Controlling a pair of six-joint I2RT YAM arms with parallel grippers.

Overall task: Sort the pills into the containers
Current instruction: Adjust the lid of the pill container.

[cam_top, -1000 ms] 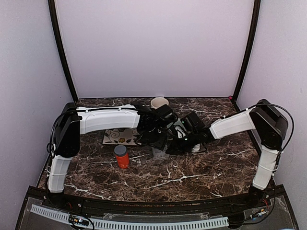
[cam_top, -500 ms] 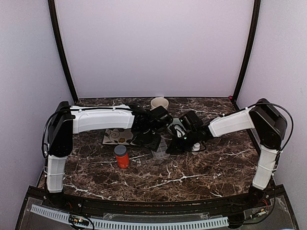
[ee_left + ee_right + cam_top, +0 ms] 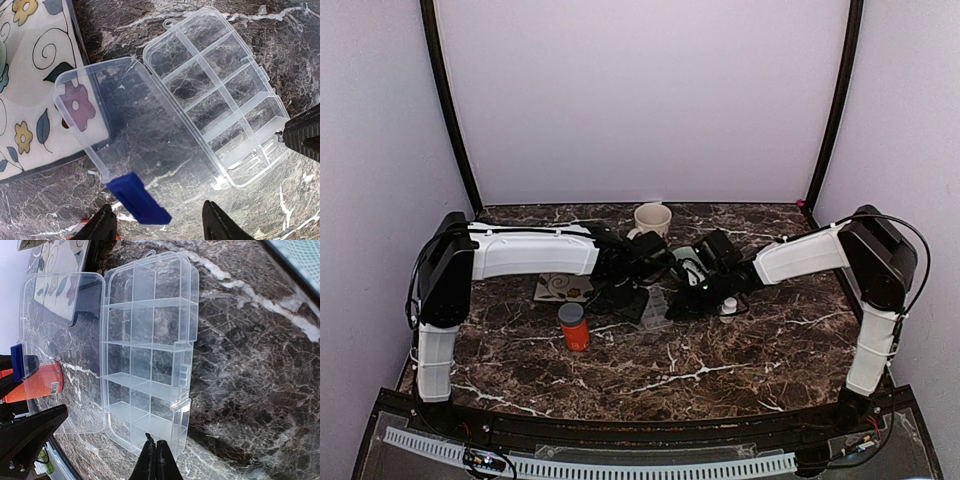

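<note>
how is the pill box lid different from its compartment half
The lid is one undivided clear panel; the compartment half is split by thin walls into small cells. The lid carries a blue latch on its free edge; the compartment half has no blue part. A corner of the lid overlaps the floral mat, while the compartment half sits on the marble table. Both are clear plastic, joined along one edge.

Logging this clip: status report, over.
Left hand open, empty, above lid. Right hand shut, tips at pill box rim. Box open, compartments empty. Orange bottle near lid.
</note>
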